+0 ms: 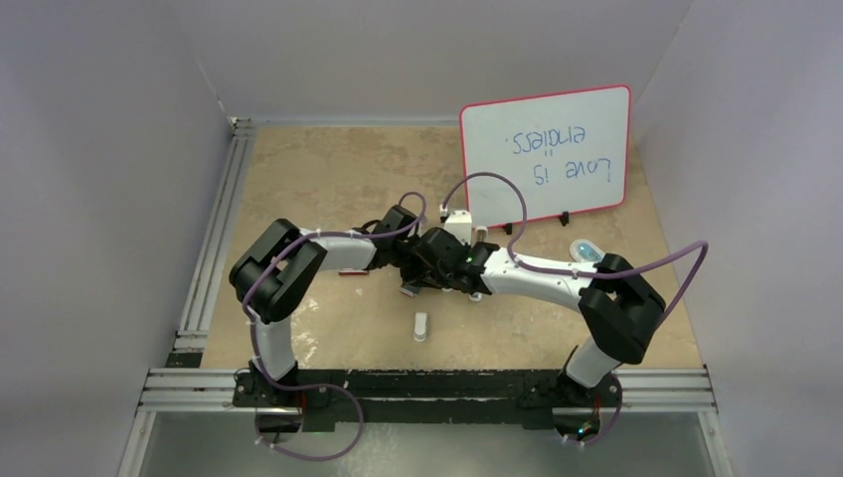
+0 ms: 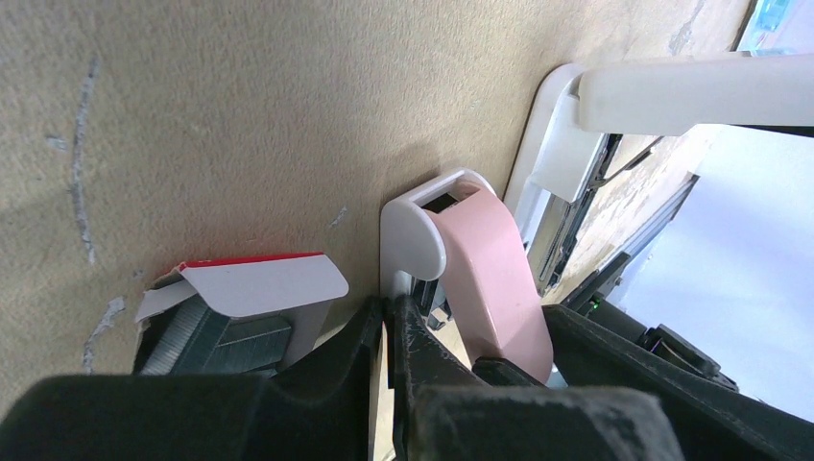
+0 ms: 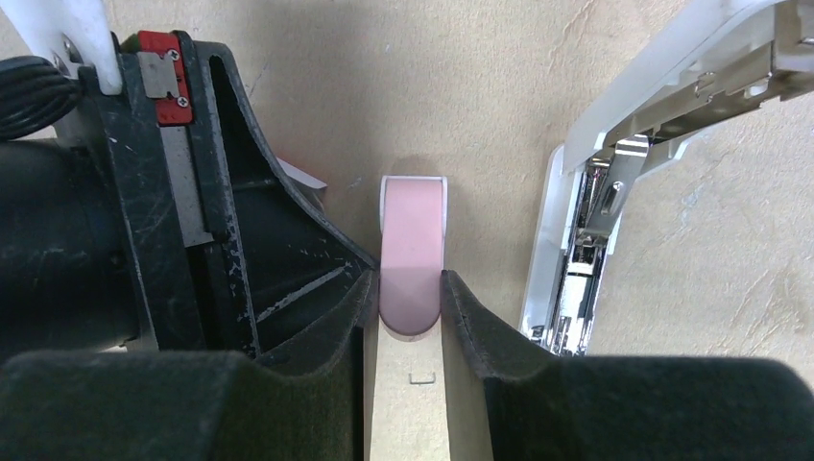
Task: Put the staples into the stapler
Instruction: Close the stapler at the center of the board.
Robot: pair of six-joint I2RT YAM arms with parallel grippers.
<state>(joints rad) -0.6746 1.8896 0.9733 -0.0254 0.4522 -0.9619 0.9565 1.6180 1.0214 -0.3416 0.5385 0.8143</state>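
One pink mini stapler [image 3: 413,230] sits clamped in the right fingers [image 3: 361,309]; left fingers [image 2: 409,342] are shut.

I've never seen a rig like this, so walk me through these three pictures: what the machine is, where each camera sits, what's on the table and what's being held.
Two robot arms are bolted at the near edge of the table. The wide picture looks down from above and behind them. The other two come from a camera on each wrist. The right hand is closed on a pink mini stapler. The left hand is shut beside it, with nothing visible between its fingers. Nearby lie an open box of staples and a larger white stapler, swung open. A whiteboard stands at the back.
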